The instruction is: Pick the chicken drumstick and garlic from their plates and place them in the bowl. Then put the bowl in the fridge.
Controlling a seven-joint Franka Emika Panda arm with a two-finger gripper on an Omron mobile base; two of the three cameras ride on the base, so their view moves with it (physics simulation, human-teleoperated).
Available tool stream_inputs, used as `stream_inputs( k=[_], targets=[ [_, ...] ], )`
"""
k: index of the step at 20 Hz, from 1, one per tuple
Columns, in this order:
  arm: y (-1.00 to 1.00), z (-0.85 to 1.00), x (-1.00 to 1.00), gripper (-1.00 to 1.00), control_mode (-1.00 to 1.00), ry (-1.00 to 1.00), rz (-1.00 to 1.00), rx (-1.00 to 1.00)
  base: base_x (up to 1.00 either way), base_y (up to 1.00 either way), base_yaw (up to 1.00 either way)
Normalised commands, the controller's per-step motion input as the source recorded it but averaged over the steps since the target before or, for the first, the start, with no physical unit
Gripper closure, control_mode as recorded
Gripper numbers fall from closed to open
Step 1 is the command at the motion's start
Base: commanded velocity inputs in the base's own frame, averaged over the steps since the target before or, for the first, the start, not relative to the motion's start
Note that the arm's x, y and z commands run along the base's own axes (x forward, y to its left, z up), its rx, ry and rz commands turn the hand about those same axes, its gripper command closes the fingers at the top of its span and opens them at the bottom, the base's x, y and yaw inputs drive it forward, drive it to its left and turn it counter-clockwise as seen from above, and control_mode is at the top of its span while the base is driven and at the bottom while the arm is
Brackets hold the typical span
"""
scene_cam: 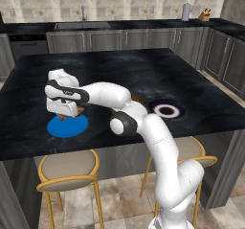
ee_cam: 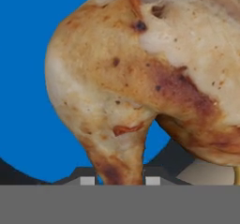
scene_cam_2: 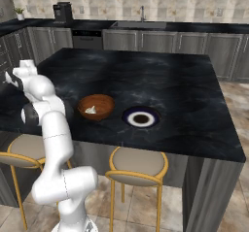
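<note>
The golden-brown chicken drumstick [ee_cam: 140,78] looms close in the hand view, over the bright blue plate [ee_cam: 28,101]. Its narrow end runs down between the two fingertips of my gripper [ee_cam: 119,180], which is shut on it. From the left base view, my gripper [scene_cam: 67,114] hangs just above the blue plate [scene_cam: 67,126] near the island's front left edge, with the drumstick [scene_cam: 76,111] at its fingers. The reddish-brown bowl [scene_cam_2: 96,106] stands mid-front on the island with the whitish garlic [scene_cam_2: 91,110] inside. Beside it on the right lies the dark navy plate [scene_cam_2: 141,118] with a white ring around a dark brown centre, bare.
The black island counter [scene_cam: 143,70] stretches back toward grey cabinets and a sink [scene_cam: 82,25]. Two yellow-framed stools [scene_cam: 67,168] [scene_cam_2: 138,163] stand under the front edge. My arm's elbow [scene_cam: 123,123] covers most of the bowl in the left base view.
</note>
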Motion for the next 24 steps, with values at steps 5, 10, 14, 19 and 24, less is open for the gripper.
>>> stream_inputs(
  k=[5, 10, 14, 19, 24],
  targets=[
    [-0.6, 0.17, -0.35, 1.0, -1.0, -0.06, 0.05, 0.0, 0.0, 0.0, 0.0],
    [-0.66, 0.18, -0.34, 1.0, -1.0, -0.14, 0.08, 0.03, 0.0, 0.0, 0.0],
    [-0.73, 0.13, -0.42, 1.0, -1.0, -0.23, 0.15, 0.06, 0.0, 0.0, 0.0],
    [-0.75, 0.1, -0.32, 1.0, -1.0, -0.25, 0.15, 0.13, 0.0, 0.0, 0.0],
    [-0.73, 0.15, -0.17, 1.0, -1.0, -0.22, 0.09, 0.21, 0.0, 0.0, 0.0]
  ],
)
